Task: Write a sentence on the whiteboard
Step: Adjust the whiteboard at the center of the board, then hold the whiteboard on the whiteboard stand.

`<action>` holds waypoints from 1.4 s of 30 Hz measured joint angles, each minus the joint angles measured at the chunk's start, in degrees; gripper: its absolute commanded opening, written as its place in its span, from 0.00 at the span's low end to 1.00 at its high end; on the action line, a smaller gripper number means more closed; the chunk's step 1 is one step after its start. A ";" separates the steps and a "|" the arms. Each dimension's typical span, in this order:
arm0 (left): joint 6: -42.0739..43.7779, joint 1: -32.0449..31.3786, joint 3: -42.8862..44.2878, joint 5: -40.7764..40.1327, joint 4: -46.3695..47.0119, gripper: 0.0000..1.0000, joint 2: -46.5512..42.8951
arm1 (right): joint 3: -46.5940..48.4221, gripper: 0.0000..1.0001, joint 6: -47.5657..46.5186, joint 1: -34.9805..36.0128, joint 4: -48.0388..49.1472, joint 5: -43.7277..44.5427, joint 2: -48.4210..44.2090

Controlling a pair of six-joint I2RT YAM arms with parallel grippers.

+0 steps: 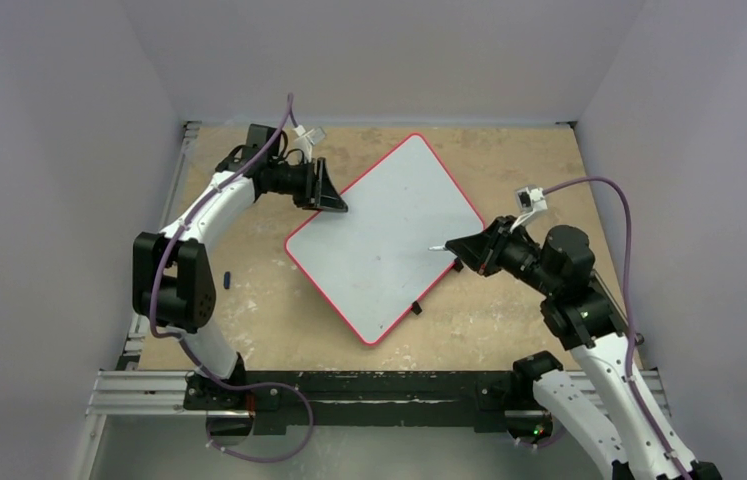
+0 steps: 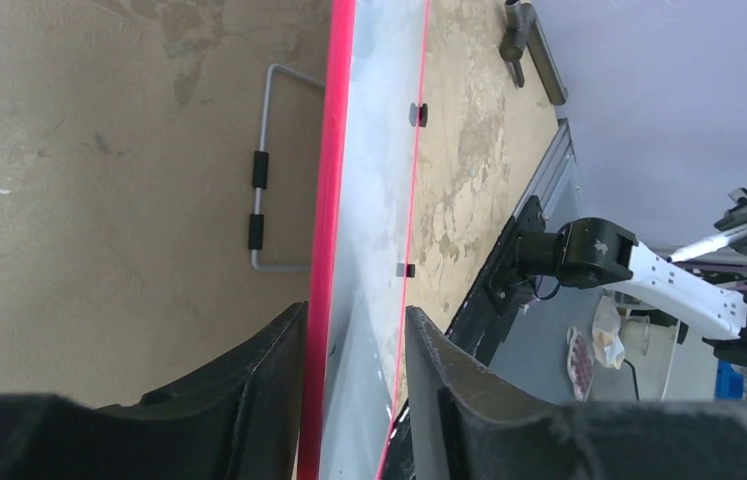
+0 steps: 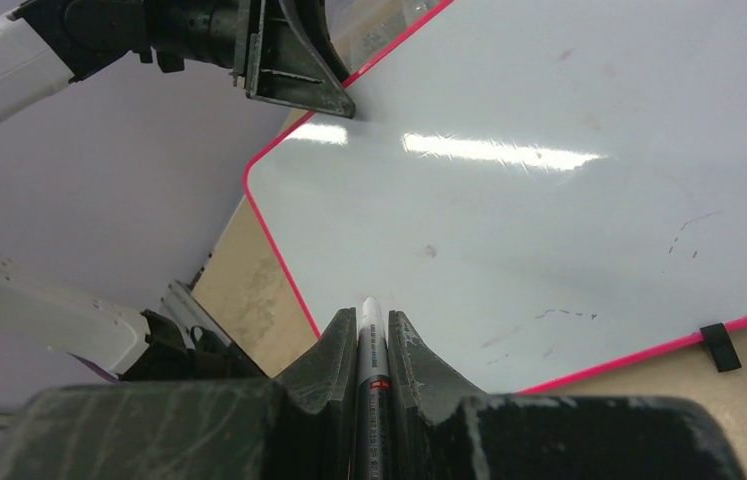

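1. Red-rimmed and white, the whiteboard (image 1: 384,235) is tilted up from the desk (image 1: 519,160), turned cornerwise between the two arms. None of the sentence shows on it, only a few faint grey smudges near its right edge.
2. At the board's upper-left edge, the left hand (image 1: 333,200) is about half closed, with a finger on each face of the sheet. Both fingers seem to touch it, so it looks like a bracing grip.
3. The right hand (image 1: 463,247) is clamped tight on a marker (image 3: 371,350), which runs straight out between the fingers and reaches over the board's right edge. I cannot tell whether its end touches the surface. The end that shows looks white, and no nib can be made out.
4. The step in hand is probably starting the first stroke. To do it well:
   - Hold the left grip firm so the board cannot skid on its small feet.
   - Lower the marker gently until it just meets the surface, then use light, even pressure.
   - Begin well in from the rim, leaving room for the later lines.
   - Tilt the marker steeper if its low angle leaves no mark.
5. Pressing hard near the edge could shift the board or push the marker back between the fingers.
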 measured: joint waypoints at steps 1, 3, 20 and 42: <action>-0.09 0.00 0.00 0.46 0.22 0.33 0.00 | 0.00 0.00 0.00 0.00 0.17 -0.11 0.28; -0.50 0.00 0.00 0.94 0.52 0.32 0.02 | 0.00 0.00 0.00 0.00 0.37 -0.17 0.81; -0.70 -0.35 1.88 4.09 -0.52 0.00 2.58 | -0.07 0.00 -0.09 0.00 5.22 -2.08 3.28; 2.16 -0.98 2.80 3.02 -2.25 0.00 2.38 | -2.99 0.00 -1.92 9.42 27.45 -3.91 14.25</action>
